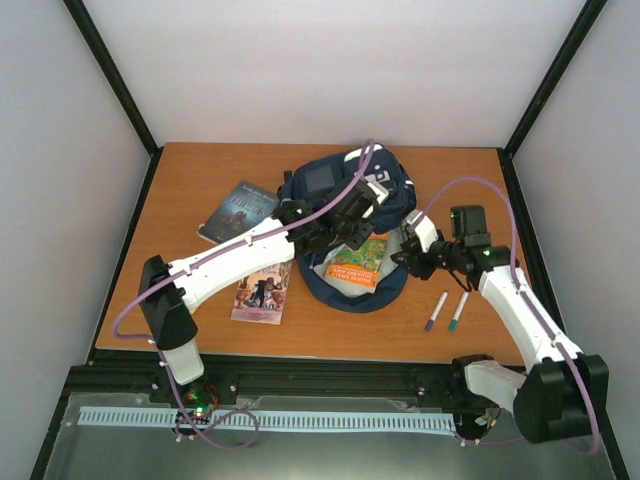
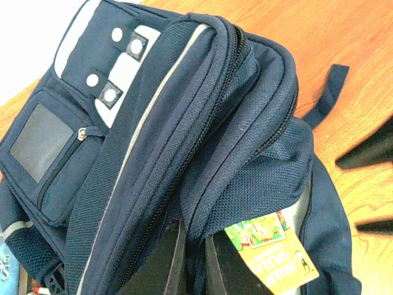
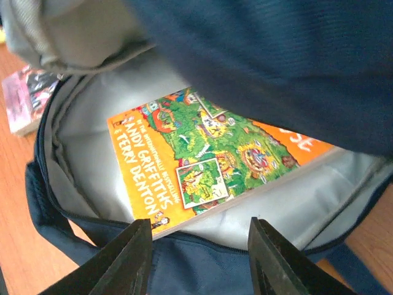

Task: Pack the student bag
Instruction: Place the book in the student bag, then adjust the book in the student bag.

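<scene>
Wooden table, student bag centre, dark book, pink book left, purple marker, green marker right

student bag open, orange book inside; dark book left, purple marker right

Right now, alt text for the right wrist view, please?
An orange and green illustrated book lies inside the open navy student bag, on its grey lining. The right gripper hangs open and empty at the bag's rim; a second book lies on the table, upper left.
</scene>
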Tool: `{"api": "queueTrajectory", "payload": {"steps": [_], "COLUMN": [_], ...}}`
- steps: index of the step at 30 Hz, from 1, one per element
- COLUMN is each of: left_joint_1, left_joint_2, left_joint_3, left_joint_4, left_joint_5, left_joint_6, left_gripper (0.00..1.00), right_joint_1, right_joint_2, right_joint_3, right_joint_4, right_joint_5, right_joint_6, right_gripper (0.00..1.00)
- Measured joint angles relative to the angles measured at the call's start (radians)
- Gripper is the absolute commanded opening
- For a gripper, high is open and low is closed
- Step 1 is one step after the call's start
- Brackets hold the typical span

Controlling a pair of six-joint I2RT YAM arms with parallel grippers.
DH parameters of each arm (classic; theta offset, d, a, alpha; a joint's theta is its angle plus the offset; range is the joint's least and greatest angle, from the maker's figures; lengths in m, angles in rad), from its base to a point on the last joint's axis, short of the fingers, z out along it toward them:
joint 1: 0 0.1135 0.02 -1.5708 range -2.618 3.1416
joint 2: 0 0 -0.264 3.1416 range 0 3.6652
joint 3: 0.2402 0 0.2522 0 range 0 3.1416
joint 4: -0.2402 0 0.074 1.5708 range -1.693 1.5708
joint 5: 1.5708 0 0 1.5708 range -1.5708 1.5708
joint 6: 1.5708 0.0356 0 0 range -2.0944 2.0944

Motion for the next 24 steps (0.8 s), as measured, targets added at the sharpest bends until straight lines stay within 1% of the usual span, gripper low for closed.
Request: {"api": "queueTrajectory", "payload": {"steps": [2, 5, 8, 10, 13, 16, 24], "left_joint_1": [0.0, 0.0, 0.0, 0.0, 0.0, 0.0, -0.001], "left_joint_2": [-0.016, -0.05, -0.092, -0.104, -0.111, -0.124, -0.142], "left_joint_3": [-0.003, -0.032, -0.074, -0.084, -0.095, -0.129, -0.145], "left_joint_4": [-0.002, 0.001, 0.0, 0.0, 0.0, 0.007, 0.008], "left_joint_5": [0.0, 0.004, 0.015, 0.019, 0.017, 0.015, 0.014], "left_joint_6": [-0.011, -0.029, -0.038, -0.041, -0.049, -0.065, -0.081], "left_gripper": [0.01, 0.01, 0.01, 0.01, 0.01, 0.01, 0.01], "right_joint_1": [0.056, 0.193, 0.329, 0.389, 0.453, 0.523, 0.603], "right_joint_2": [-0.043, -0.087, -0.086, -0.069, -0.032, 0.003, 0.057], "right_joint_3": [-0.029, -0.083, -0.108, -0.107, -0.105, -0.106, -0.108], "right_joint_4": [0.01, 0.017, 0.025, 0.037, 0.064, 0.088, 0.16], "right_joint_5": [0.053, 0.165, 0.279, 0.342, 0.42, 0.484, 0.599], "right_joint_6": [-0.044, -0.1, -0.137, -0.148, -0.158, -0.171, -0.214], "right_gripper": [0.42, 0.43, 0.42, 0.42, 0.43, 0.47, 0.56]}}
